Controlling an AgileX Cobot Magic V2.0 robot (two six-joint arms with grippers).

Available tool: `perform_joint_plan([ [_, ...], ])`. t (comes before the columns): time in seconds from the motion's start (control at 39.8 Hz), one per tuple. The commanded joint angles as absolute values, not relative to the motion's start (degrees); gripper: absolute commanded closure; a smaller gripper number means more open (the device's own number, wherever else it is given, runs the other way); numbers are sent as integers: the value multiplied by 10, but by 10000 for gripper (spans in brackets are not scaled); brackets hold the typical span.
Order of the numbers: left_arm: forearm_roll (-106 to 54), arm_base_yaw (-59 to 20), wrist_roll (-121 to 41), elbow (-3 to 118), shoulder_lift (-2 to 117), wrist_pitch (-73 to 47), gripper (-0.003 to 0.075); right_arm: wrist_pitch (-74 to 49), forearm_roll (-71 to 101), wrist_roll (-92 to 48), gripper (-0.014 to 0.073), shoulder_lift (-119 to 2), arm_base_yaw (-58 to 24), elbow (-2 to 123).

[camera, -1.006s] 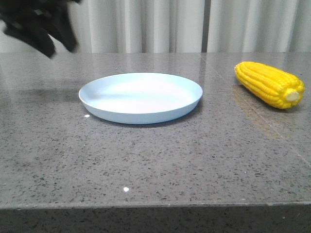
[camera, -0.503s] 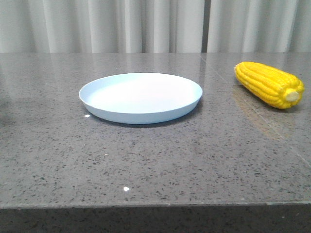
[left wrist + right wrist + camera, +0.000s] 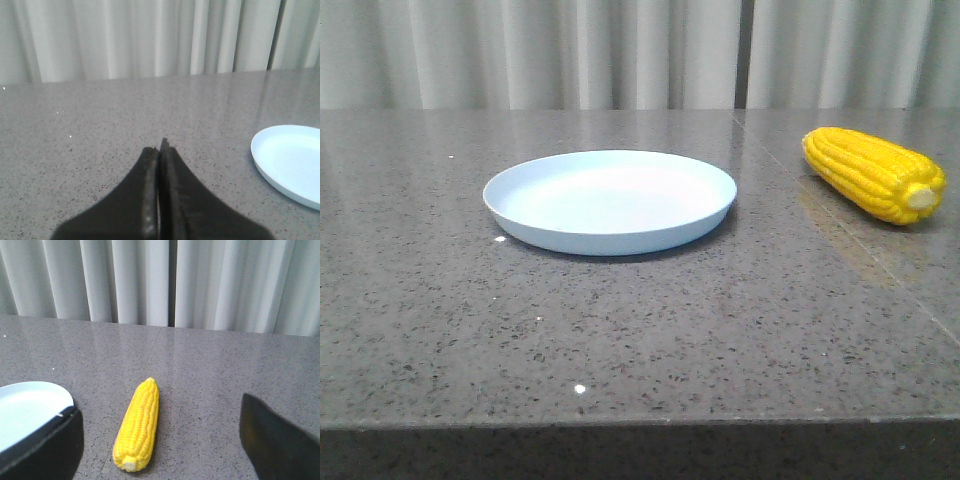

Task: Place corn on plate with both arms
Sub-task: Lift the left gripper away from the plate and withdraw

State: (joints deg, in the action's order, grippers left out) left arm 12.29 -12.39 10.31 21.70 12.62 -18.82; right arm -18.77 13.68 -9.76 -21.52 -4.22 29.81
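The yellow corn [image 3: 875, 172] lies on the grey table at the right, its pale stub end toward the front. The pale blue plate [image 3: 610, 200] sits empty near the middle, well apart from the cob. Neither arm shows in the front view. In the right wrist view the corn [image 3: 138, 424] lies ahead of my right gripper [image 3: 159, 432], whose black fingers stand wide apart on either side of it, open and empty. The plate's rim [image 3: 30, 407] shows beside one finger. My left gripper [image 3: 159, 150] is shut on nothing, above bare table, with the plate [image 3: 292, 162] off to one side.
A speckled grey stone table [image 3: 640, 330] carries everything, and its front edge runs along the bottom of the front view. White curtains [image 3: 620, 50] hang behind the table's far edge.
The left arm, seen at the front view's upper left a second ago, has drawn out of that view. Corn and plate have not moved.
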Motion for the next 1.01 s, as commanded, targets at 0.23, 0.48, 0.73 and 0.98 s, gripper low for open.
perform_joint_plan([
  [0.23,121,-127,110,198,28,-146,741,-143,141,-102,-57,-224,-40,317],
  [0.48,121,-127,110,198,28,-145,741,-140,142,-102,-57,-224,-40,317],
  [0.73,121,-125,110,198,28,-145,741,-186,190,-102,-57,-325,-40,356],
  [0.98,121,-125,110,198,28,-145,741,-284,198,-102,-51,-557,-40,480],
])
